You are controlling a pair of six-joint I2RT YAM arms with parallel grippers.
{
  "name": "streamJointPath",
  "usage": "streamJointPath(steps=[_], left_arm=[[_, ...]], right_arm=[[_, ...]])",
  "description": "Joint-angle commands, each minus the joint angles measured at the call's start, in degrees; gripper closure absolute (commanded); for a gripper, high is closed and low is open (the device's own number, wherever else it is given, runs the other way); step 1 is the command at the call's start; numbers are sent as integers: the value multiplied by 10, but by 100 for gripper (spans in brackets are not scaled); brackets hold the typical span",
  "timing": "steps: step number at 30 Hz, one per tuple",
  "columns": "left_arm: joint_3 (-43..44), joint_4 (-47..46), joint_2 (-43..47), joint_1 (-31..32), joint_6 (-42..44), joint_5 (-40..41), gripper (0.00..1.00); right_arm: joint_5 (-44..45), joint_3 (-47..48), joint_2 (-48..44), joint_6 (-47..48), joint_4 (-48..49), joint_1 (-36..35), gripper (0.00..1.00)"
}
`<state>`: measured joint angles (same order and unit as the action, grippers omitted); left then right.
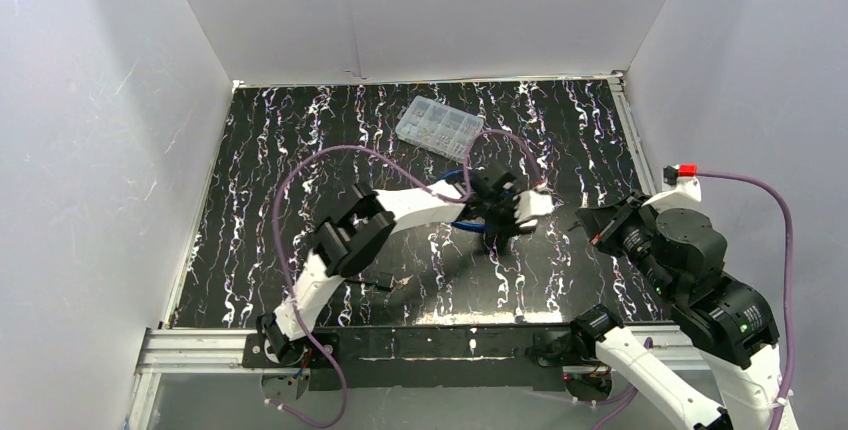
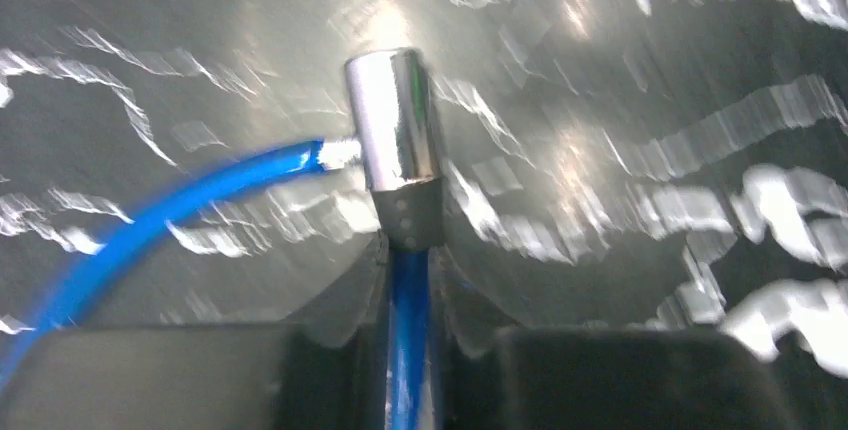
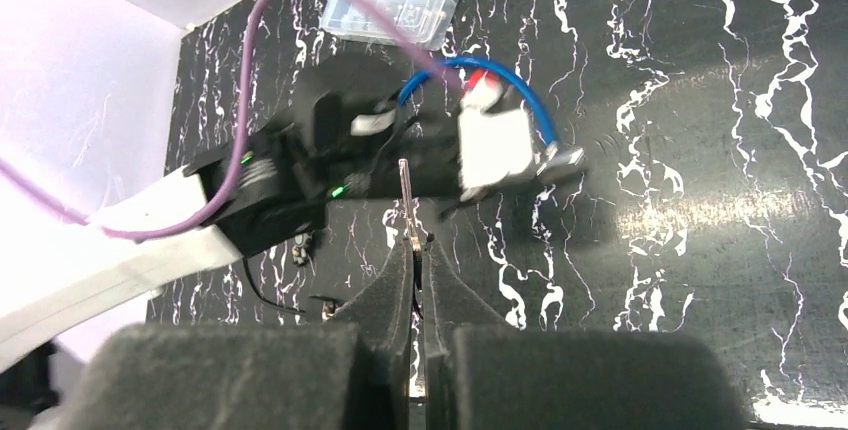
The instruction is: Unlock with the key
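Note:
The lock is a chrome cylinder point(image 2: 395, 120) with a dark collar on a blue cable point(image 2: 150, 220). My left gripper point(image 2: 408, 260) is shut on the blue cable just below the collar, and the cylinder sticks out beyond the fingertips. In the top view the left gripper point(image 1: 505, 212) sits at mid-table with the blue cable point(image 1: 462, 223) looping beside it. My right gripper point(image 3: 417, 250) is shut on the key point(image 3: 406, 200), whose thin blade sticks out past the tips. In the right wrist view the lock's chrome end point(image 3: 562, 159) lies ahead and to the right, apart from the key. The right gripper point(image 1: 590, 222) hovers to the right of the left one.
A clear plastic compartment box point(image 1: 440, 126) lies at the back of the black marbled mat point(image 1: 300, 150). A purple cable point(image 1: 300, 175) arcs over the left arm. A small dark object point(image 1: 378, 283) lies near the left arm's base. White walls enclose three sides.

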<state>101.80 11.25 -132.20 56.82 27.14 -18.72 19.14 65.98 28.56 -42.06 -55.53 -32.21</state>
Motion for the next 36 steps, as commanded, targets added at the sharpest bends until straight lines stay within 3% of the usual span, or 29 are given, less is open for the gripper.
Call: streamJointPath(steps=[1,7,12,19,22,31,36], left_arm=[[-207,94,171,2,110,-30,100],[-315,264,366,-2,211,-49,100],[-336,292,466,-3,239,-58,100],[-225,349,574,-32,316,-167,100],[-139,388,593,-35,306,-191,100],[-52,314,712,-29,390,-120,100],[11,350,730,-28,552,-160,100]], right_arm=[[0,21,-13,23,27,2,99],[-36,-13,-25,32,70,2,99],[-56,-19,-11,43,88,2,99],[-125,-41,14,79,155,2,99],[-215,-44,32,114,198,2,99],[-376,-33,77,162,289,2,99],[-434,-7,102,163,308,2,99]])
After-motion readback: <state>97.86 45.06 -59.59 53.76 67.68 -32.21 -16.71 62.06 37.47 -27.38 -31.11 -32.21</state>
